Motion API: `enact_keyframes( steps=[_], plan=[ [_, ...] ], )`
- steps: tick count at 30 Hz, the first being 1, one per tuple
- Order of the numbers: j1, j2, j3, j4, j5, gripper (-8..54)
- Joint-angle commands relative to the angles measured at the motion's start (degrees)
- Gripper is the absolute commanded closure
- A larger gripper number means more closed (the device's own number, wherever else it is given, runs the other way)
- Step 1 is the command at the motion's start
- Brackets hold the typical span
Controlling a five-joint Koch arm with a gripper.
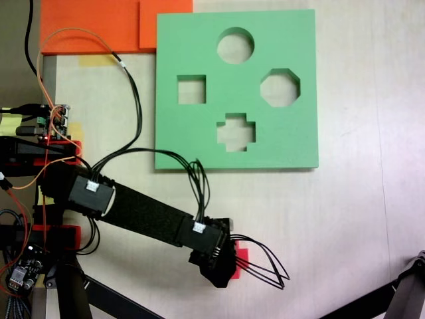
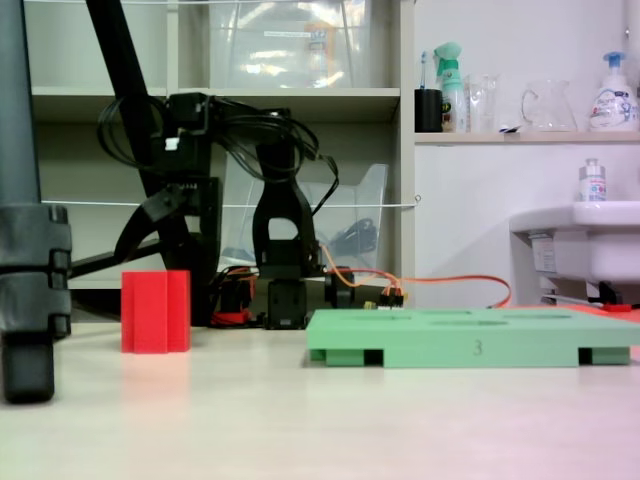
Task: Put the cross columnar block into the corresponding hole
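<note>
The red cross columnar block (image 2: 155,311) stands upright on the worktop (image 1: 345,219), well apart from the green board (image 1: 279,139). The board's cross hole (image 1: 236,131) is unfilled. The gripper (image 1: 229,262) hangs over the block; its opening cannot be told.

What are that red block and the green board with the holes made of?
The red block looks like foam: matte, evenly coloured, with soft edges and no shine. The green board seems to be the same sort of foam sheet, flat and dull, its cutouts cleanly cut through the thick slab. Painted wood or plastic cannot be ruled out from the look alone.
</note>
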Motion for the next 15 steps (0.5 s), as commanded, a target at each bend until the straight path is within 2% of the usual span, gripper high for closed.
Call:
enact_keyframes(
  steps=[1,15],
  plan=[
    [0.79,0.62,-3.25,-2.11,0.62,-6.6],
    [1.41,-6.42,-5.36,-3.52,-0.53,-6.5]
  ],
)
